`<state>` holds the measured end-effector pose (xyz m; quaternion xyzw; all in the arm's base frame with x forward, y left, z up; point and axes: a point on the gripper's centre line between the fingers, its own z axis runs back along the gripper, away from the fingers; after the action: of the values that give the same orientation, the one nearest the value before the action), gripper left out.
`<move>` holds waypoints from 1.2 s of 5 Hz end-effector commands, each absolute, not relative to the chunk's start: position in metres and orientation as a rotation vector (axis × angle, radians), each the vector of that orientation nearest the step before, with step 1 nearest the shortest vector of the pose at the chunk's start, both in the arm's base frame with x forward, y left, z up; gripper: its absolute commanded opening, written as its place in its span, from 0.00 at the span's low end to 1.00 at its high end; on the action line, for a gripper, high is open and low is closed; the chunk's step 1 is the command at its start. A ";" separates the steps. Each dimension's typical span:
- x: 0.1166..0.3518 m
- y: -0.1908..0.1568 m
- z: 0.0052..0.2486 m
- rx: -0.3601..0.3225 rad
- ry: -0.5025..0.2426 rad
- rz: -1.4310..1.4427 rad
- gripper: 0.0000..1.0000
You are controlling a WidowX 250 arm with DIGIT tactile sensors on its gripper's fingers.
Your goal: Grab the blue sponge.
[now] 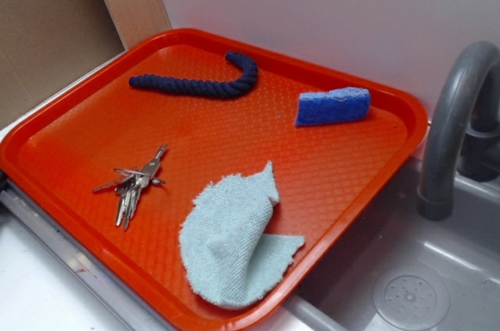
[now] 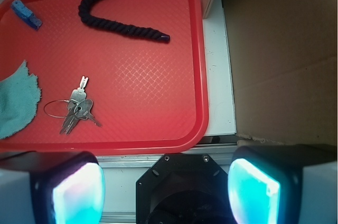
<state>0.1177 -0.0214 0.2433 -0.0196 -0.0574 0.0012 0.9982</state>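
The blue sponge [image 1: 333, 106] lies on the red tray [image 1: 344, 175] near its far right corner, paler scrub layer up. In the wrist view the blue sponge [image 2: 26, 14] shows small at the tray's top left corner. My gripper [image 2: 166, 187] hangs outside the tray [image 2: 158, 92], over the grey ledge by the tray's edge opposite the sponge. Its two glowing pads [image 2: 79, 192] stand wide apart with nothing between them. The gripper does not appear in the exterior view.
A dark navy rope [image 1: 203, 81] curves at the tray's back. A bunch of keys [image 1: 134, 183] lies mid-left. A pale blue-green cloth [image 1: 234, 241] is crumpled at the front. A grey faucet [image 1: 449, 128] and sink [image 1: 406, 292] sit right; a cardboard wall [image 2: 285, 55] stands beside the tray.
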 end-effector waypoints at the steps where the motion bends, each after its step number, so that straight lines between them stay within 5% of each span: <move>1: 0.118 -0.021 0.243 -0.039 -0.115 0.002 1.00; 2: 0.151 -0.044 0.246 0.015 -0.179 -0.250 1.00; 3: 0.157 -0.063 0.255 -0.015 -0.319 -0.497 1.00; 4: 0.169 -0.080 0.248 -0.096 -0.495 -0.716 1.00; 5: 0.191 -0.103 0.233 -0.158 -0.589 -0.791 1.00; 6: 0.223 -0.128 0.223 -0.140 -0.583 -0.837 1.00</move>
<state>0.2281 -0.1201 0.2001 -0.0667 -0.2464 -0.3945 0.8827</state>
